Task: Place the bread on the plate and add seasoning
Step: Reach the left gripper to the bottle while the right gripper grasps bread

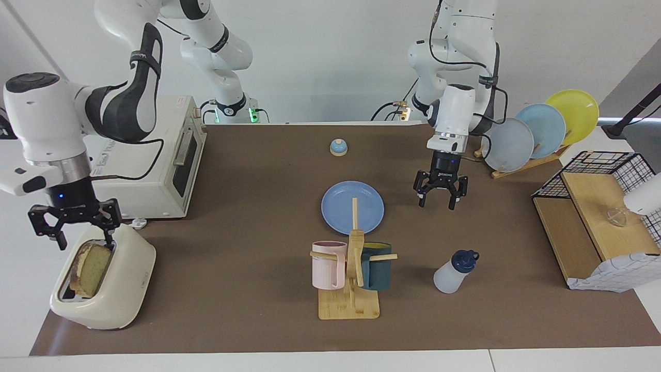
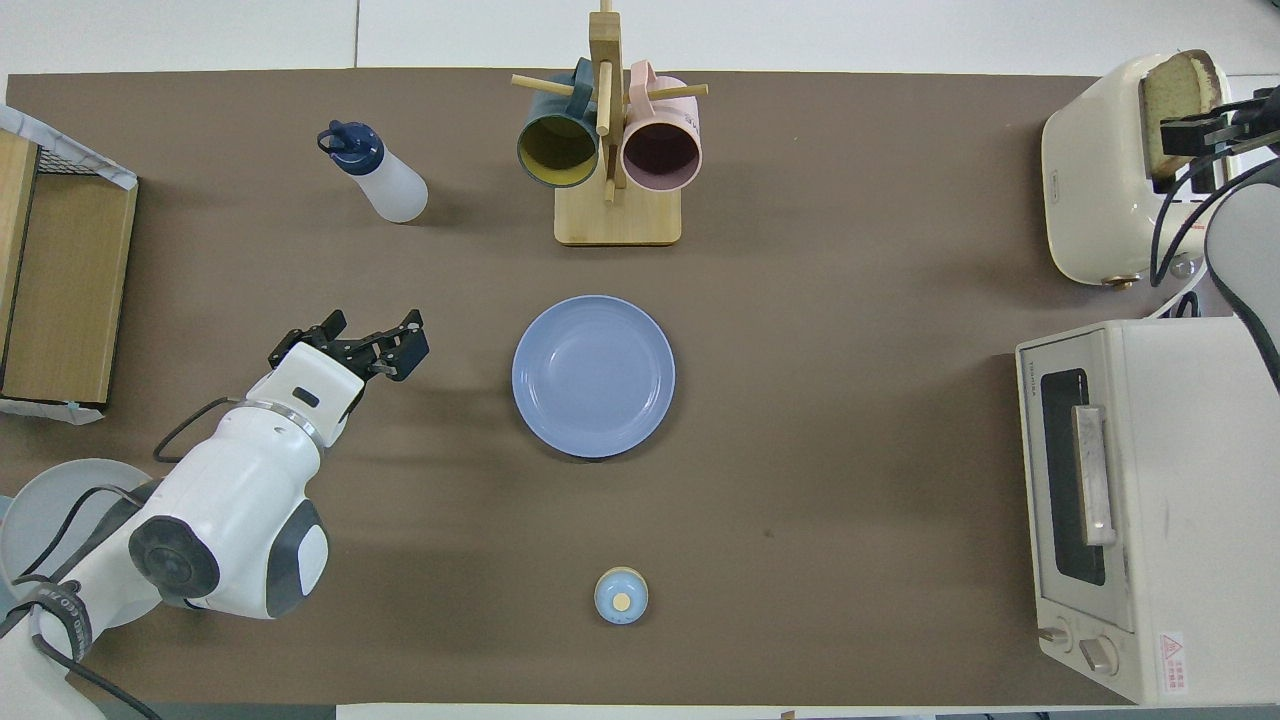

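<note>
The bread [image 1: 92,268] stands upright in a cream toaster [image 1: 103,279] at the right arm's end of the counter, and the right pincer [image 1: 75,227] hangs just above it with fingers spread, holding nothing, so the step in hand looks like reaching for the slice. The left pincer [image 1: 440,192], also open and empty, hovers beside the bare blue plate [image 1: 352,206], with the seasoning bottle [image 1: 454,273] farther from the robots. Next, the right pincer likely needs to lower, straddle the crust and close.
</note>
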